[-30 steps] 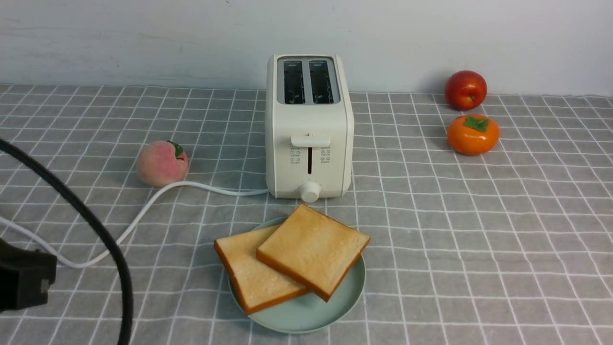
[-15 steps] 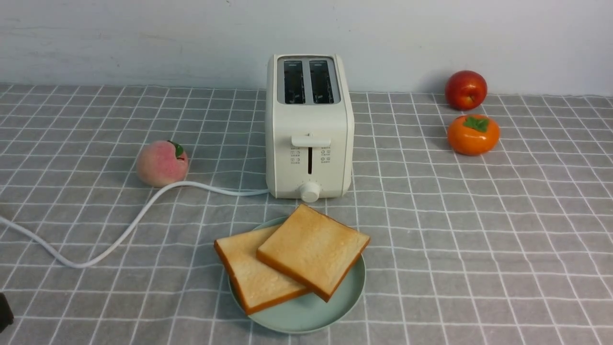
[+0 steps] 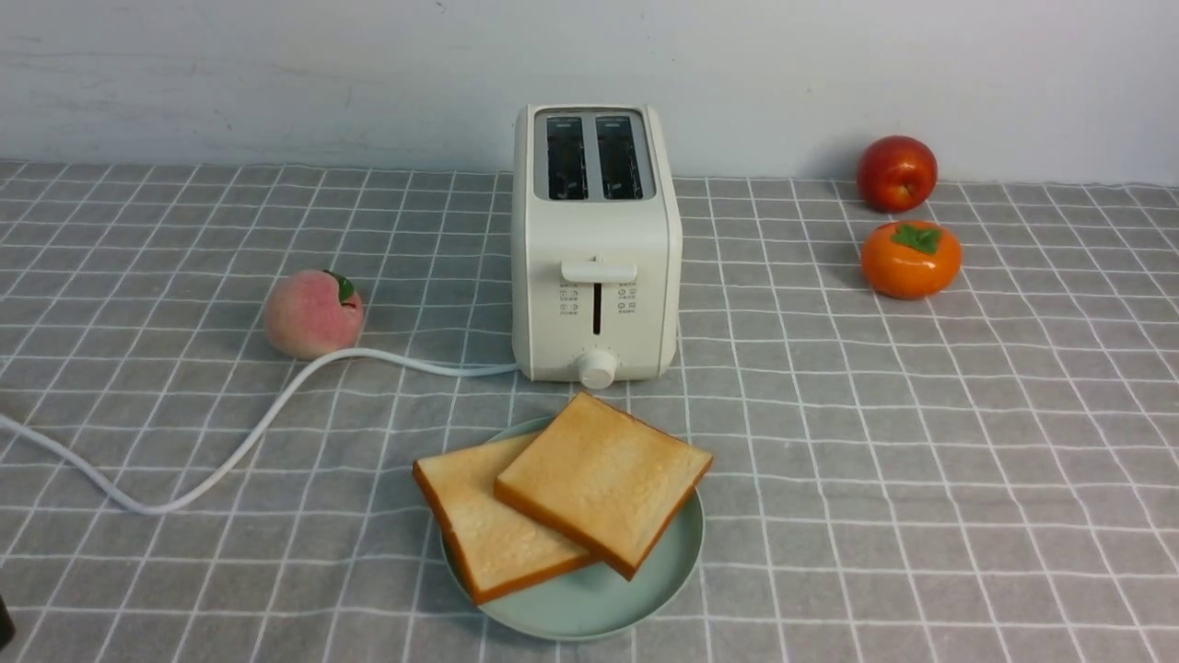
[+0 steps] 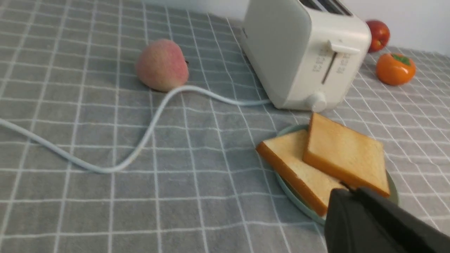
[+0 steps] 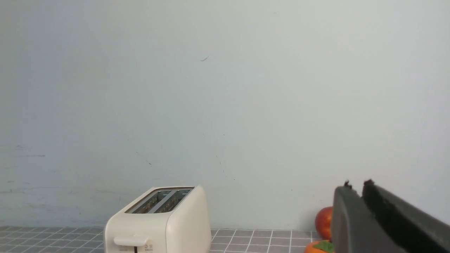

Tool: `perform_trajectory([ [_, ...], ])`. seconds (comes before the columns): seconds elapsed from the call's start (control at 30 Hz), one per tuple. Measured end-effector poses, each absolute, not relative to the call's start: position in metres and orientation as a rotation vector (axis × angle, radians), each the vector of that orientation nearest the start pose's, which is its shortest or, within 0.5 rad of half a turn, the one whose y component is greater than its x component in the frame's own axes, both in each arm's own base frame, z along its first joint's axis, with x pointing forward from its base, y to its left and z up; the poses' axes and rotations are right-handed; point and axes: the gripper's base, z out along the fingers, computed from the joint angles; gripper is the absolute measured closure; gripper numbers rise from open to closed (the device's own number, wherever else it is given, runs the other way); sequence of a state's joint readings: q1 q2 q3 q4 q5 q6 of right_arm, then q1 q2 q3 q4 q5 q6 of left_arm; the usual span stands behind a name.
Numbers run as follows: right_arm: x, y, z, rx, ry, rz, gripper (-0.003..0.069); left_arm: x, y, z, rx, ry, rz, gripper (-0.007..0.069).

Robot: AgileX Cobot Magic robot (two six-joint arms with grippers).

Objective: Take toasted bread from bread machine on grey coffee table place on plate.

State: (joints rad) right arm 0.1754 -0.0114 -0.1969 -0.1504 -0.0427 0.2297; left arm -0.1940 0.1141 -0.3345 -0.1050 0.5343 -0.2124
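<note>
Since the earlier front views, the left arm and its black cable have withdrawn from the near left edge of the table; only a dark sliver remains at the near left corner, while the slices, plate and toaster lie as they did. Two square slices of toasted bread, golden-tan with orange-brown crusts, lie on the round mint-green plate (image 3: 663, 575) near the middle of the near edge of the grey, white-gridded cloth-covered coffee table (image 3: 921, 479). The upper slice (image 3: 603, 479) overlaps and rests tilted on the lower slice (image 3: 484, 534), whose corner overhangs the plate's left rim. The cream-white two-slot bread machine (image 3: 597, 244) stands just behind the plate, slots empty, its white cord (image 3: 276, 405) trailing to the left edge.

In the left wrist view, the black left gripper (image 4: 351, 191) sits apart from the slices, fingers pressed together and holding nothing. In the right wrist view, the black right gripper (image 5: 355, 185) is raised well above the table, fingers nearly together with a thin slit between them, likewise empty.

A pink peach (image 3: 311, 313) lies left of the toaster; a red apple (image 3: 895, 173) and an orange persimmon (image 3: 910, 259) lie toward the far right corner.
</note>
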Motion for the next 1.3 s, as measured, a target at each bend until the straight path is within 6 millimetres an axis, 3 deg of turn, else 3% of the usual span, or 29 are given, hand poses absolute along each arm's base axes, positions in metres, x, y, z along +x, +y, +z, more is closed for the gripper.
perform_trajectory([
  [0.03, 0.036, 0.007, 0.283, -0.065, 1.234, 0.226, 0.0604, 0.043, -0.012, 0.267, -0.074, 1.801, -0.39, 0.0638],
  [0.13, 0.036, 0.007, 0.283, -0.065, 1.234, 0.226, 0.06, 0.045, -0.007, 0.228, -0.138, 1.743, -0.299, 0.0638],
  [0.23, 0.036, 0.007, 0.283, -0.065, 1.234, 0.226, 0.0595, 0.052, -0.006, 0.187, -0.153, 1.809, -0.262, 0.0638],
  [0.3, 0.036, 0.007, 0.282, -0.065, 1.236, 0.225, 0.0592, 0.053, -0.006, 0.174, -0.157, 1.856, -0.258, 0.0638],
  [1.17, 0.036, 0.007, 0.281, -0.071, 1.244, 0.215, 0.0555, 0.052, -0.007, 0.169, -0.169, 1.892, -0.269, 0.0625],
  [1.3, 0.044, 0.005, 0.259, 0.012, 1.37, 0.207, 0.0552, 0.052, -0.007, 0.169, -0.169, 1.893, -0.269, 0.0622],
])
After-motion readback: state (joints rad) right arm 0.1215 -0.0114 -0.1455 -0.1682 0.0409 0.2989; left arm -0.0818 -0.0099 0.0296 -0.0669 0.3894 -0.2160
